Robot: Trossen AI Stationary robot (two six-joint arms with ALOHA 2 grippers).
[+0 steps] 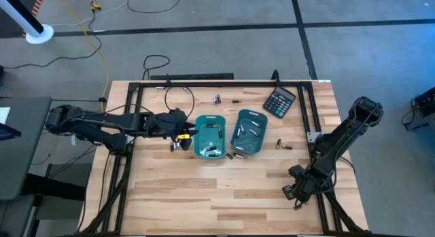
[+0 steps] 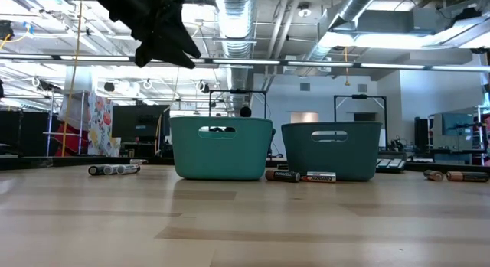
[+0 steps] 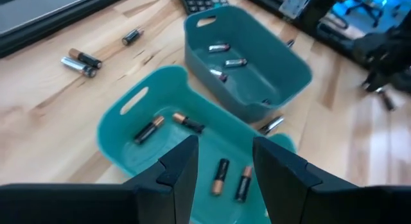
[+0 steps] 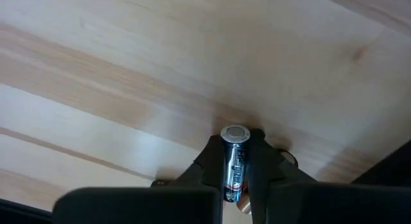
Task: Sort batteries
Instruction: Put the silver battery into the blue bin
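Two teal trays [image 1: 209, 121] [image 1: 261, 121] stand side by side mid-table, each holding several batteries [image 3: 220, 176] [image 3: 228, 60]. More batteries lie loose on the wood: beyond the trays [image 1: 217, 99], by their near side [image 2: 300, 176] and to the right [image 1: 282, 144]. My left gripper [image 3: 225, 147] hangs open above the left tray's left end [image 1: 178, 140], with nothing between its fingers. My right gripper [image 1: 293, 191], at the table's near right corner, points steeply down and is shut on a silvery battery [image 4: 234, 156]. My right gripper pinches the silvery battery by its long sides [image 4: 232, 169] between the two fingers [image 4: 260, 160]. The fingers come from above and the battery lies along them, its flat end [image 4: 235, 133] facing up. Whether the other end touches the table, I cannot tell.
A black calculator [image 1: 279, 101] lies at the far right of the table. A black frame [image 1: 204, 83] runs along the far edge and down both sides. Bare wood stretches across the near half [image 1: 217, 196].
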